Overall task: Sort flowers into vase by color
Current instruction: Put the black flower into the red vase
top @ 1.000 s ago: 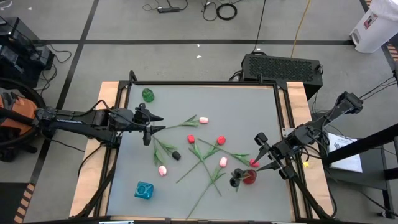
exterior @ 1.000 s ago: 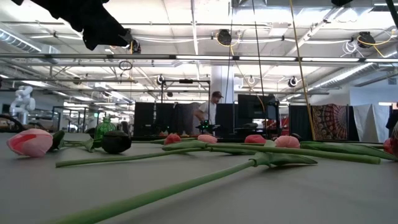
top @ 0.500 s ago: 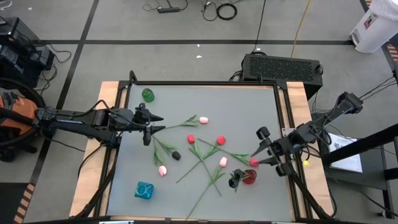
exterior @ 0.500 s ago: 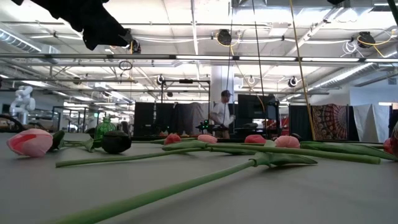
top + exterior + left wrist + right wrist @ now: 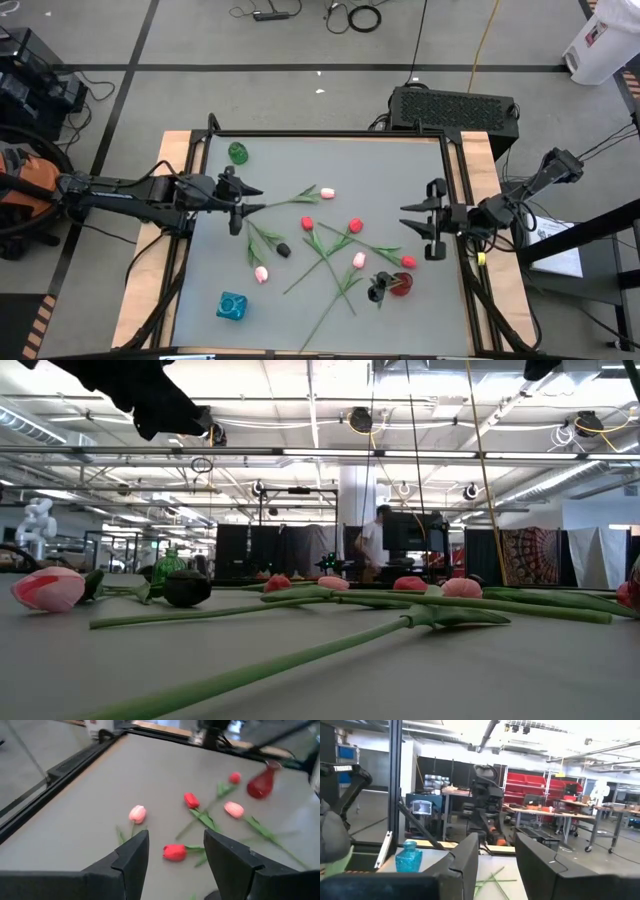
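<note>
Off my table at one o'clock sits a black perforated box (image 5: 455, 107), cables (image 5: 355, 14) coiled beyond it. At two o'clock stands a white container (image 5: 600, 42). A person (image 5: 374, 544) stands across the room.

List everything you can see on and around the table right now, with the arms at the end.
Table: one, grey top, wooden side rails.
Pink tulips: three, lying loose around mid-table.
Red tulips: three, lying mid-table, stems crossing.
Black tulip: one, lying left of centre.
Green vase: one, far left corner.
Blue vase: one, near left corner.
Red vase: one, near right side, with a dark object against it.
Black box: one, on the floor beyond the table.
Person: one, in the room behind.
Left gripper: open, over the left side.
Right gripper: open, empty, over the right side.
</note>
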Available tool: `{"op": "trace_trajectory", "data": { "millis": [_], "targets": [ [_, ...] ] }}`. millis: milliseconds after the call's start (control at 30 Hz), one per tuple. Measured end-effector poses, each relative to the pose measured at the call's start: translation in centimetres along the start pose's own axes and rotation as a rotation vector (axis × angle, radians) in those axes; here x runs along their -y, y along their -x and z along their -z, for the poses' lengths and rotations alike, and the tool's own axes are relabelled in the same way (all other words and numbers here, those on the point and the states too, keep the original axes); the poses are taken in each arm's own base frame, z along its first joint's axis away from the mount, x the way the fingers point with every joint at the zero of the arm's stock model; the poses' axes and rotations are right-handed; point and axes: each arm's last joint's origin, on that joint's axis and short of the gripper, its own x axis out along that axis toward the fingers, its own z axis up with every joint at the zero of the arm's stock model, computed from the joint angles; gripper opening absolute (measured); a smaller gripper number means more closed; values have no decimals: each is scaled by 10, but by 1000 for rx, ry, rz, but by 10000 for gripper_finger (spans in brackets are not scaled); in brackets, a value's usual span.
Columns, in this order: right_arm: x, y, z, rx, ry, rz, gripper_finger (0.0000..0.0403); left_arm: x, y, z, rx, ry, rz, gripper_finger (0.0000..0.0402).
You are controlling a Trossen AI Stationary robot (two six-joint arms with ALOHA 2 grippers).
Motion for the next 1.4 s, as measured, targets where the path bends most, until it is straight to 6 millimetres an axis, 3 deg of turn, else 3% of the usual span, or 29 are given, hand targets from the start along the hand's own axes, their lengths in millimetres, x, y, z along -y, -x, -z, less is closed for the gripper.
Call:
{"op": "trace_trajectory", "data": {
  "millis": [300, 433, 800, 1067, 1400],
  "targets": [
    [0, 0, 1, -10, 7, -2, 121, 5, -15, 6, -82, -214, 89, 197],
    [0, 0, 1, -11, 13, -2, 121, 7, -31, 12, -156, -331, 86, 197],
    [-1, 0, 4, -39, 36, -8, 121, 9, -78, 43, -440, -380, 71, 197],
    [-2, 0, 8, -66, 36, -14, 121, 7, -81, 63, -642, -388, 91, 197],
    [-2, 0, 11, -100, 29, -19, 121, 9, -79, 66, -681, -357, 183, 197]
  ]
}}
